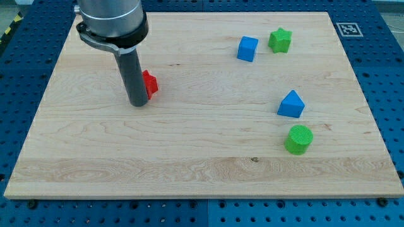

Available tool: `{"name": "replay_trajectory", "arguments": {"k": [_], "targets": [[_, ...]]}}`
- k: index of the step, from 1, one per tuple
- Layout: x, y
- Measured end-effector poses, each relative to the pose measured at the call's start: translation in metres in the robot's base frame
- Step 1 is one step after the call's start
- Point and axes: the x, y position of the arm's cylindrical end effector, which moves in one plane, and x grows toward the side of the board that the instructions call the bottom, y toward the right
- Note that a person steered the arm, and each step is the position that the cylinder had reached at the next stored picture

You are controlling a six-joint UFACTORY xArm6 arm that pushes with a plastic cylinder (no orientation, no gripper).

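Observation:
My tip [138,103] rests on the wooden board [202,170] in the view's left half. A red star block [150,83] sits just to its right and slightly above, partly hidden behind the rod and touching it or nearly so. Far off at the view's right are a blue cube [247,48], a green star [279,40], a blue triangular block [291,104] and a green cylinder [298,139]. The arm's body covers the board's top left corner, so blocks there are hidden.
The board lies on a blue perforated table [379,208]. A black-and-white marker tag [348,28] is at the board's top right corner.

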Motion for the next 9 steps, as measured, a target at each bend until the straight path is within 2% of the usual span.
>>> {"name": "replay_trajectory", "arguments": {"k": [1, 2, 7, 9], "targets": [[-0.001, 0.000], [-0.024, 0.000], [-0.032, -0.002], [-0.055, -0.011]]}}
